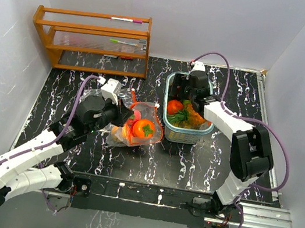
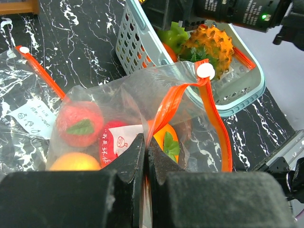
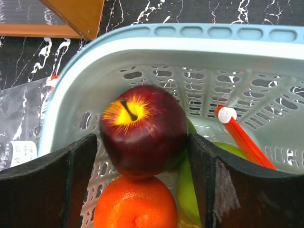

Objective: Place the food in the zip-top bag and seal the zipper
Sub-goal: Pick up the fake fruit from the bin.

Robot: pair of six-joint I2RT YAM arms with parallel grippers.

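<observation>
The clear zip-top bag (image 1: 153, 114) with its orange zipper (image 2: 213, 118) lies mid-table, mouth towards the teal basket (image 1: 184, 136). Inside it are a red fruit (image 2: 79, 122), a yellow one (image 2: 73, 161) and an orange one (image 1: 143, 128). My left gripper (image 2: 147, 142) is shut on the bag's rim and holds it up. Inside the basket (image 3: 190, 42), my right gripper (image 3: 142, 142) has a finger against each side of a dark red apple (image 3: 142, 118), which rests on an orange fruit (image 3: 133, 204) beside a green one (image 3: 187, 190). A brownish pineapple-like fruit (image 2: 209, 45) also lies in the basket.
A wooden rack (image 1: 92, 38) holding pens stands at the back left. The bag's white slider (image 3: 227, 114) is beside the basket's rim. White walls close in the table on three sides, and a metal rail (image 1: 265, 213) runs along the near edge.
</observation>
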